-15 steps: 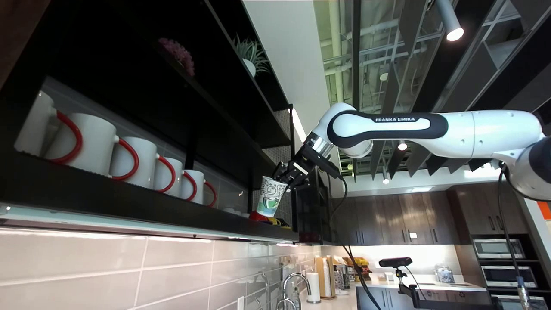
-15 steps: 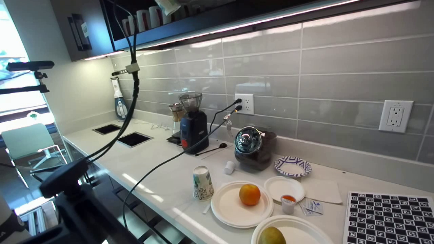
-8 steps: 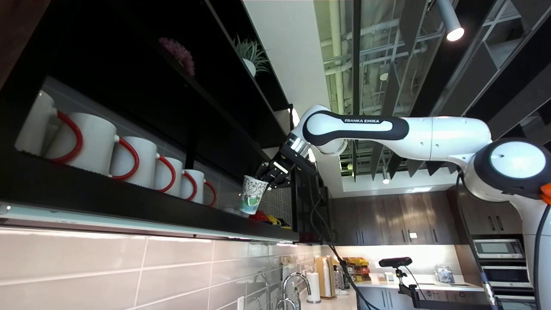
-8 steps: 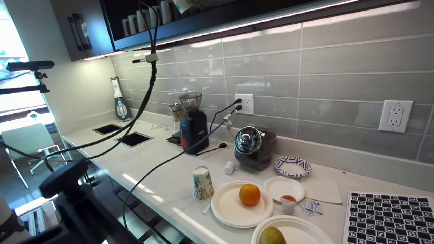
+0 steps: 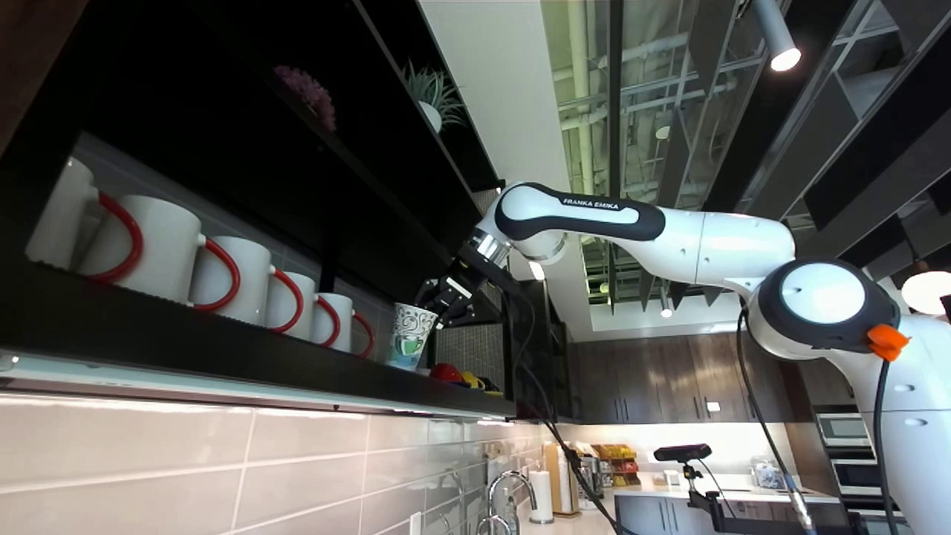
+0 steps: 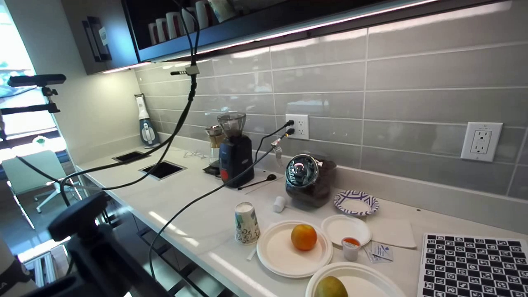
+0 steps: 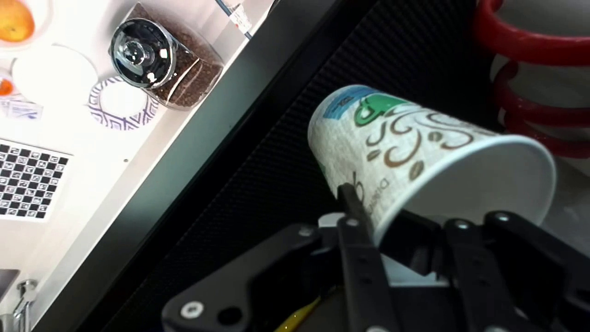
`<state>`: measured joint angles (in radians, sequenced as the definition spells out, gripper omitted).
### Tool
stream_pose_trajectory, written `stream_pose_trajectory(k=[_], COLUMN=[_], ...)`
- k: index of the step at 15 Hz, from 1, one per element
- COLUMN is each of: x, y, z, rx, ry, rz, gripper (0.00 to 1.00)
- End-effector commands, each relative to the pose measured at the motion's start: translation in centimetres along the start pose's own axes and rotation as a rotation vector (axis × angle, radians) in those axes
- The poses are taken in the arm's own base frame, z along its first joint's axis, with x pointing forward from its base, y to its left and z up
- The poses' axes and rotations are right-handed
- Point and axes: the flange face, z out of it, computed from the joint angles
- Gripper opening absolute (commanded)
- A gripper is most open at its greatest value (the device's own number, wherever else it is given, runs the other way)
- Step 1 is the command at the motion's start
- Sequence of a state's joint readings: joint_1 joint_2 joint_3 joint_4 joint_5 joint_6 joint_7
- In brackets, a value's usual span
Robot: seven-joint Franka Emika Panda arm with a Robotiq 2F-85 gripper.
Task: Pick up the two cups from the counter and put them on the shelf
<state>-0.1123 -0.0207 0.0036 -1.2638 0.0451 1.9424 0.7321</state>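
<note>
Up at the shelf, the gripper has a printed paper cup by the rim — jaws clenched on its wall, one outside it, the other inside the mouth. The cup tilts, base low, mouth towards the gripper, and the wrist view puts it over the shelf's dark ribbed surface, just inside the front edge. Is the base touching? From these angles I can't tell! Behind that front edge on one side runs a row of red-handled white mugs; on the other, towards the shelf's end corner, there's a red object with a yellow thing right beside it. Down on the counter, in an exterior view, here's the second cup, standing mouth down near the front edge, well apart from the gripper. Just beside it sits a white plate with an orange aboard, and next along, another plate carrying a greenish fruit — the latter cut off by the bottom of the view. Back towards the wall edge it's busy: a black grinder with a clear hopper, a shiny-lidded jar and a patterned plate. A small white plate lies near that one, a little tub of something orange stands beside its rim, and past them a checkered board lies flat, running out of the frame.
</note>
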Motion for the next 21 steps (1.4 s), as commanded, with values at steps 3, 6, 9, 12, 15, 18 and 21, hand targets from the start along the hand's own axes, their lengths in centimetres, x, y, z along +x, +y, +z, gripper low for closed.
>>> stream_pose_trajectory(k=[3,6,9,12,15,18,21], x=[1.3,1.6,1.9,2.2,2.4,2.6,2.5], y=[-1.2,-1.3,-1.3,-1.4,-1.5,-1.8,-2.0], z=[0.2,0.5,0.8,1.2,1.2,0.8,0.0], rx=[0.001,-0.012,-0.023,-0.034,-0.041,-0.035,-0.023], ry=[-0.054,-0.067,-0.076,-0.083,-0.076,-0.059,-0.037], rz=[-0.003,-0.001,0.003,0.000,-0.001,-0.011,-0.023], gripper=[0.01,0.01,0.01,0.30,0.41,0.62,0.83])
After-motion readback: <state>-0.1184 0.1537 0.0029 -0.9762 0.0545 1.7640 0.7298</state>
